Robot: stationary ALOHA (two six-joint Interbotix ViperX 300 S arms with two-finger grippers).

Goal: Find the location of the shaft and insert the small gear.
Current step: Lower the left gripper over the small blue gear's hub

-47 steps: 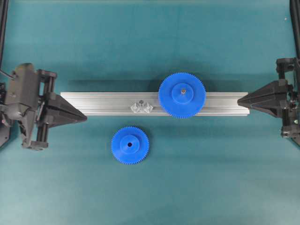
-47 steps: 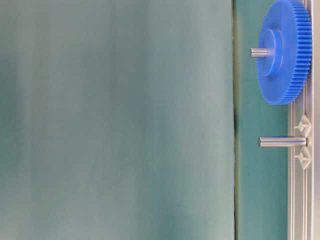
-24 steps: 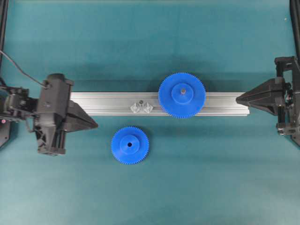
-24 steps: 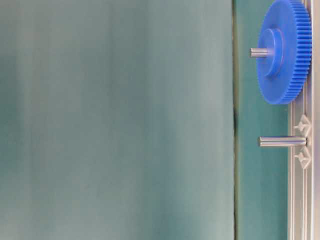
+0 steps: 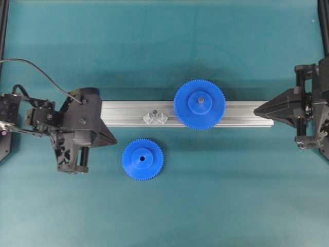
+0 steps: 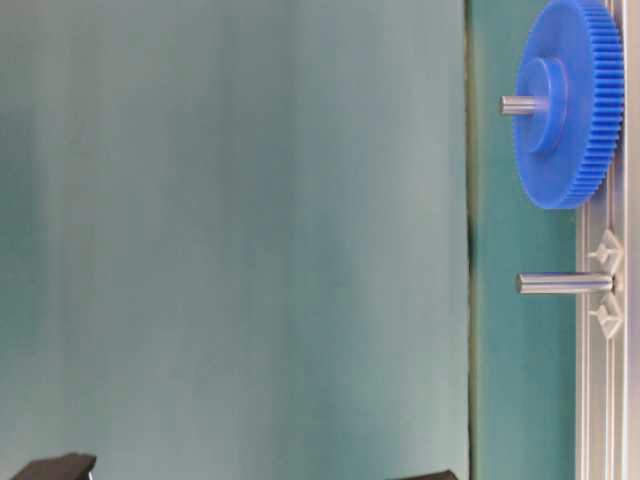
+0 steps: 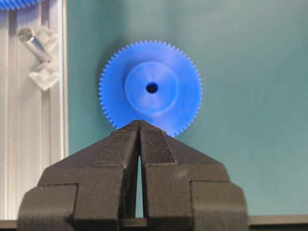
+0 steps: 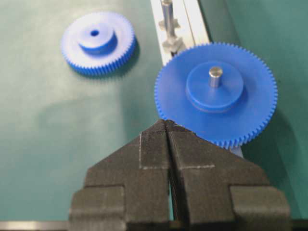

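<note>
Aluminium rail (image 5: pixel 241 114) mid-frame, large gear (image 5: pixel 199 104) mounted. Small gear (image 5: pixel 142 159) flat on desk (image 5: pixel 216 195) below rail, untouched; insertion all pending. Left tool (image 5: pixel 114 138) pinched together, empty; right tool (image 5: pixel 255 109) likewise. Shaft (image 5: pixel 153 112) bare, upright on rail.

Small blue gear (image 5: pixel 142 159) flat on mat, hub up, nr rail; thin metal shaft (image 5: pixel 153 112) upright in clear mount

- Bright, even light falls from above; the small blue plastic toothed gear (image 5: pixel 142 159) casts only a faint shadow on the teal mat (image 5: pixel 231 195).
- The table-level view is soft, its mat a blurred wash.
- Black gripper fingers (image 8: pixel 154 154) in the wrist views sit slightly out of focus.
</note>
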